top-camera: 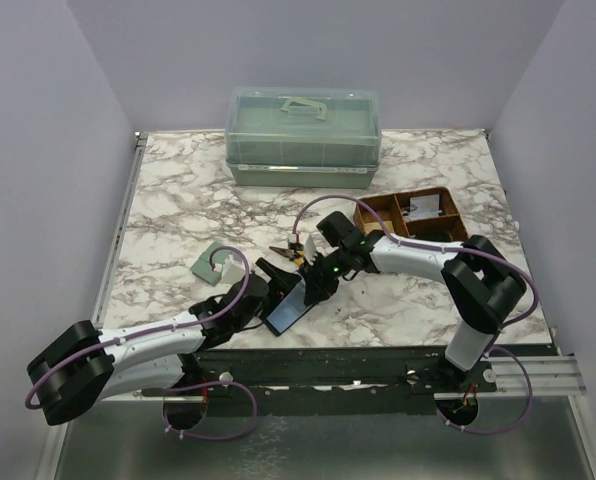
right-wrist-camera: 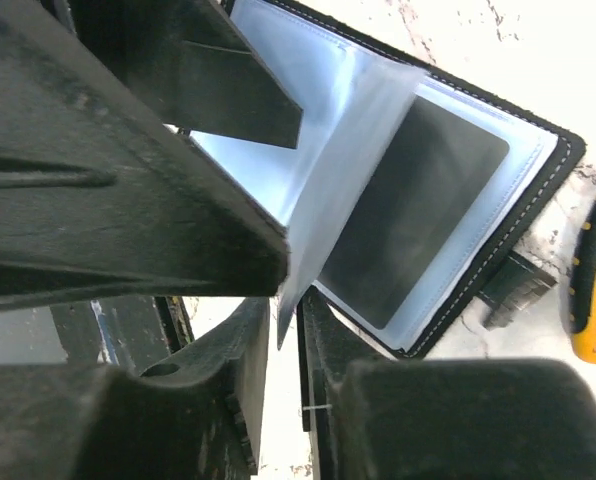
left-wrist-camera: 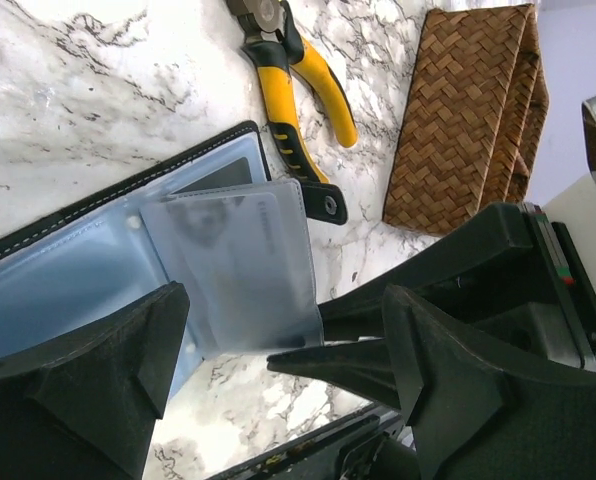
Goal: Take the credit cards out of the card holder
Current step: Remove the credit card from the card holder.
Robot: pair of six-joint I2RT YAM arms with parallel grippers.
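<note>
The black card holder (top-camera: 286, 310) lies open on the marble near the front edge, its blue-grey lining (left-wrist-camera: 68, 280) up. A clear sleeve (left-wrist-camera: 233, 260) with a grey credit card inside stands up from it. A darker grey credit card (right-wrist-camera: 418, 220) sits in the pocket beneath. My right gripper (right-wrist-camera: 290, 320) is slightly open at the sleeve's lower edge; it also shows in the top view (top-camera: 311, 290) and reaches in from the right in the left wrist view (left-wrist-camera: 298, 360). My left gripper (left-wrist-camera: 281, 300) is open, its jaws spread wide over the holder (top-camera: 268, 290).
Yellow-handled pliers (top-camera: 288, 252) lie just behind the holder. A brown woven divided tray lies beyond them. A sage-green wallet (top-camera: 216, 262) lies to the left. The tray (top-camera: 418, 212) stands at the right, a green lidded box (top-camera: 303, 135) at the back.
</note>
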